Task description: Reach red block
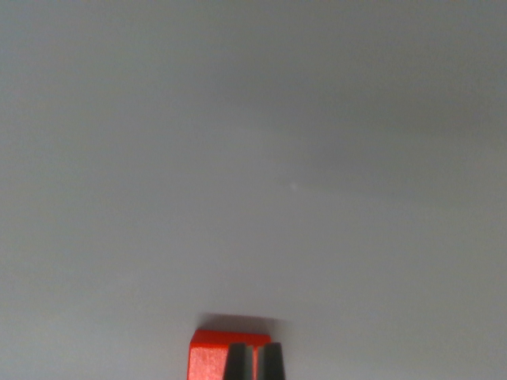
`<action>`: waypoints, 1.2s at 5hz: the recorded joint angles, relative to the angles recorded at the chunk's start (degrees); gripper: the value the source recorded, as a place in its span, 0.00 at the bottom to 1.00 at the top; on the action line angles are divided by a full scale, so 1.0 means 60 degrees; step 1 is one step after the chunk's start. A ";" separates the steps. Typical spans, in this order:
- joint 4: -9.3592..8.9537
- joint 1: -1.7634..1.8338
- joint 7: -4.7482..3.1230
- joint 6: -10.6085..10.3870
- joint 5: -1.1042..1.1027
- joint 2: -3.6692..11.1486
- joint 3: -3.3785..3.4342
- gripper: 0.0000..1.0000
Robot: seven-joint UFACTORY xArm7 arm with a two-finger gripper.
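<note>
Wrist view: tool (253,362) seemingly overlaps red block (207,360).

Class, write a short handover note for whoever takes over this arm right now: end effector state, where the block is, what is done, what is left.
End effector: two dark fingertips show at the bottom edge of the wrist view, a narrow gap between them, holding nothing.
Red block: on the plain grey surface, at the bottom edge, directly behind the fingertips and extending to the wrist view's left.
Done: the end effector appears to have arrived at the block; contact cannot be confirmed.
Left: confirm the reach; nothing else in view.
</note>
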 joint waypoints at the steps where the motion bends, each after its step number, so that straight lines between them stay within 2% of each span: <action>1: -0.0377 0.0019 0.0002 -0.0416 0.0031 0.0049 0.0025 0.00; 2: -0.0377 0.0019 0.0002 -0.0416 0.0031 0.0049 0.0025 0.00; 3: -0.0762 0.0038 0.0005 -0.0843 0.0064 0.0100 0.0050 0.00; 4: -0.0762 0.0038 0.0005 -0.0843 0.0064 0.0100 0.0050 0.00; 5: -0.1144 0.0057 0.0007 -0.1264 0.0095 0.0150 0.0075 0.00; 6: -0.1144 0.0057 0.0007 -0.1264 0.0095 0.0150 0.0075 0.00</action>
